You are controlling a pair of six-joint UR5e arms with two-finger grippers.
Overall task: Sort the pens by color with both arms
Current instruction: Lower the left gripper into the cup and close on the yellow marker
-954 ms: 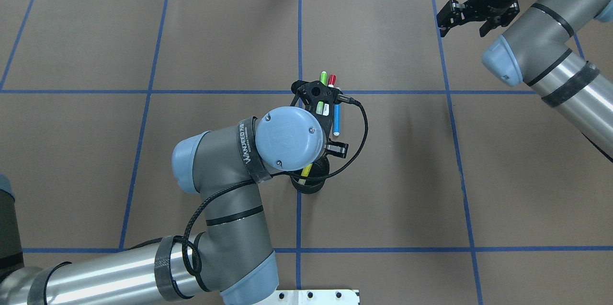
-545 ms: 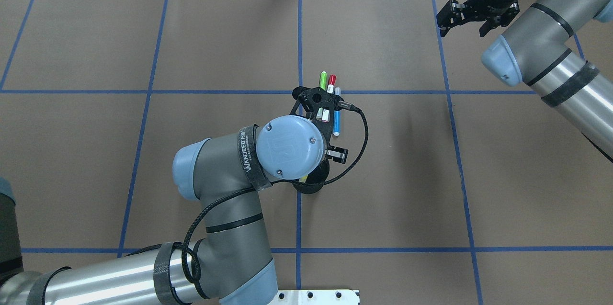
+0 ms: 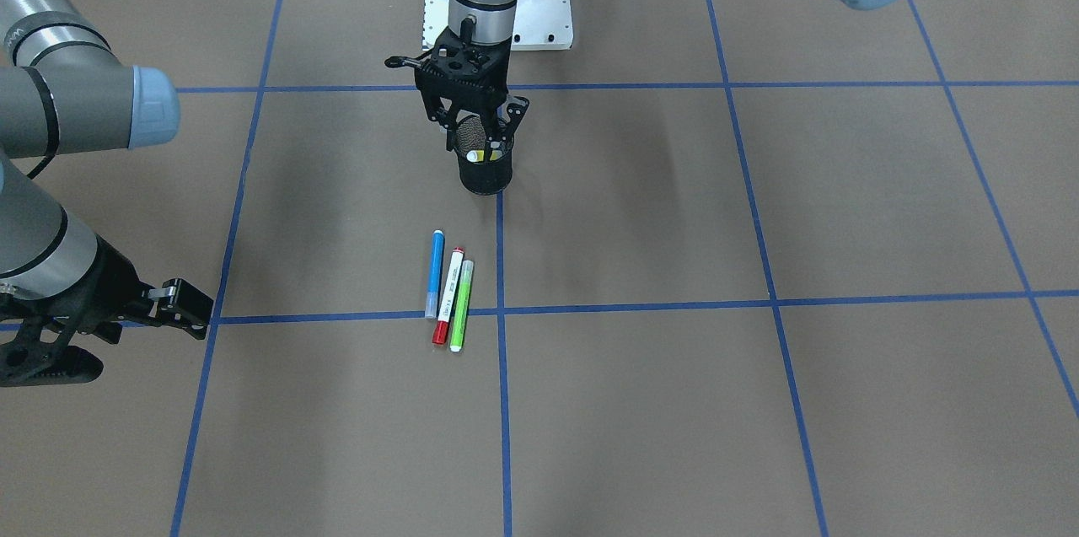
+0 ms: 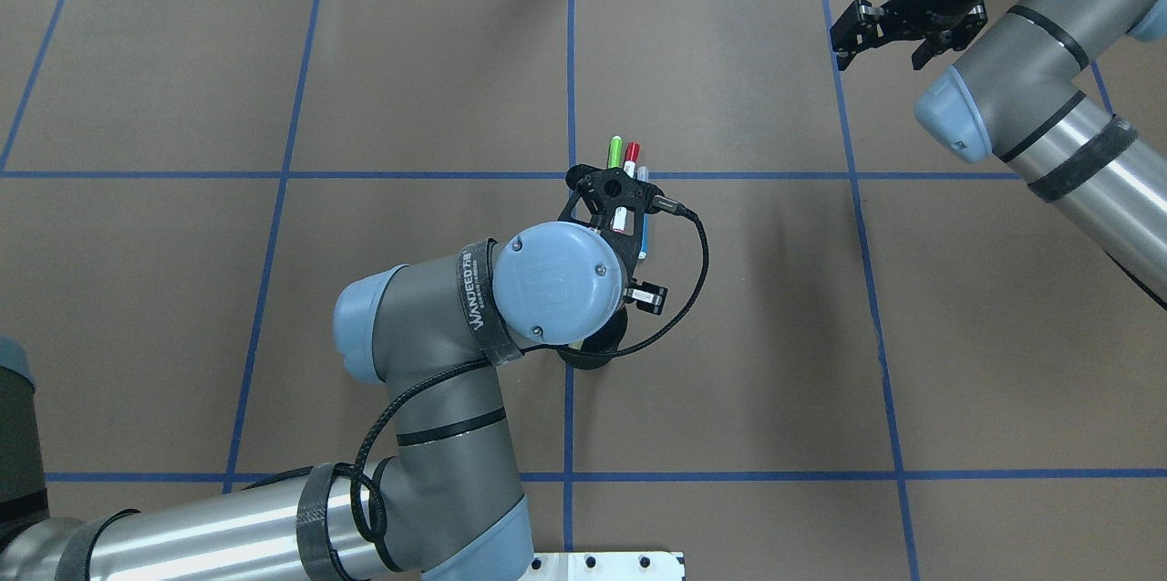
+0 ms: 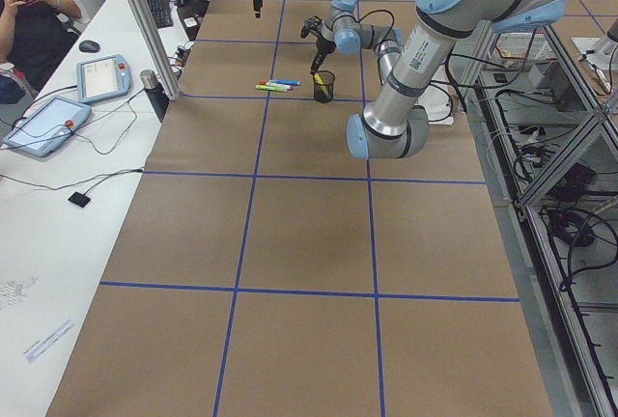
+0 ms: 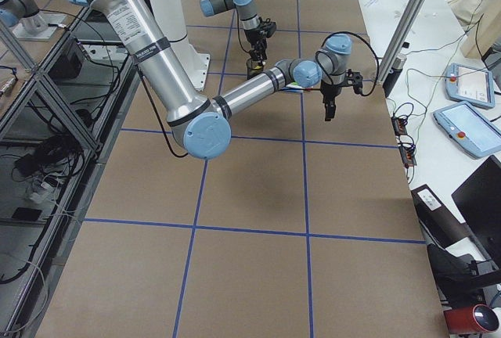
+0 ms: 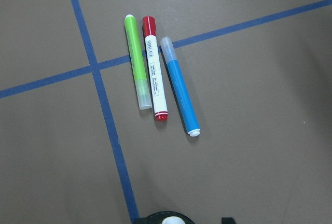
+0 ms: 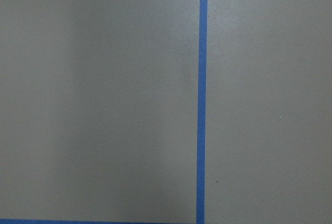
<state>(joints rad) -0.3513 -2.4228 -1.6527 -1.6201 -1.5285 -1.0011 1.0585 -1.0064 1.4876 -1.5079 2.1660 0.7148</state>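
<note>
Three pens lie side by side on the brown table: blue [image 3: 434, 274], white-bodied with a red cap [image 3: 448, 295] and lime green [image 3: 461, 305]. The left wrist view shows the same green [image 7: 137, 63], red-capped [image 7: 154, 76] and blue [image 7: 180, 94] pens. A yellow pen [image 3: 476, 156] stands inside the black mesh cup [image 3: 485, 173]. My left gripper [image 3: 478, 131] hangs directly over the cup's mouth, open, with a finger on each side and nothing held. My right gripper [image 3: 50, 360] hovers far off at the table's far right; its fingers are open.
Blue tape lines [image 4: 571, 61] divide the brown table into squares. The left arm's elbow [image 4: 383, 326] and cable [image 4: 697, 262] hang over the middle. A person sits at the white side bench [image 5: 58, 147] with tablets. The white pedestal [image 3: 539, 14] is at the robot's side.
My left wrist has shifted slightly right and toward my base, over the cup. It now covers the yellow pen that showed in the overhead view before. The right arm barely moved.
</note>
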